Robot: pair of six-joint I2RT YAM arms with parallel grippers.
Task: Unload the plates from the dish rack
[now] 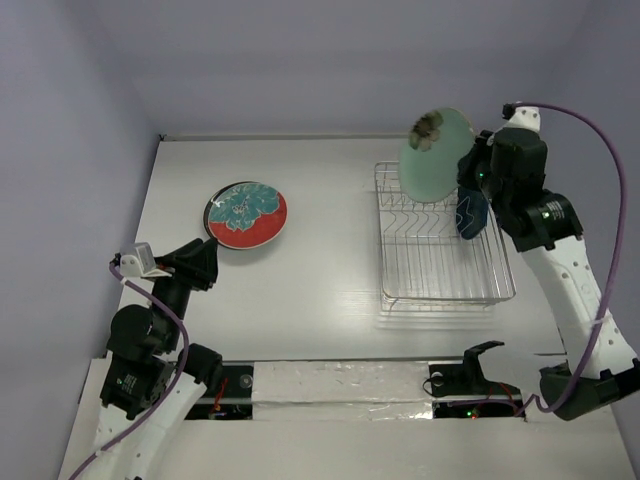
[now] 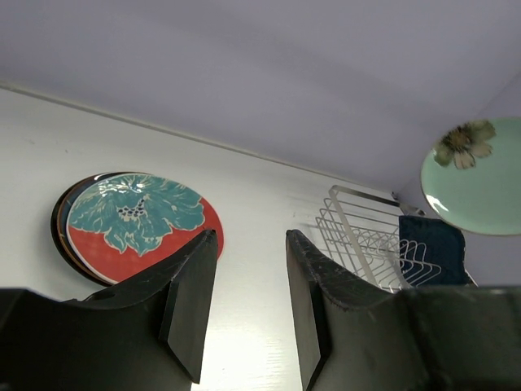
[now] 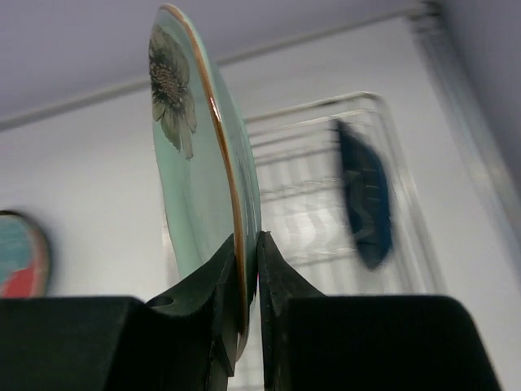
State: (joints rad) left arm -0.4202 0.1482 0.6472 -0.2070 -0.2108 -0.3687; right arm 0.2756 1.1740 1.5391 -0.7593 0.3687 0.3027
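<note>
My right gripper is shut on the rim of a pale mint green plate with a brown flower, held upright in the air above the far left end of the chrome dish rack. In the right wrist view the plate stands edge-on between the jaws of the right gripper. A dark blue dish stands in the rack; it also shows in the right wrist view. A red plate with a teal flower lies on a darker plate on the table at left. My left gripper is open and empty, just near of that stack.
The rack has bare prongs apart from the blue dish. Purple walls close the table at the back and both sides. A taped strip runs along the near edge between the arm bases.
</note>
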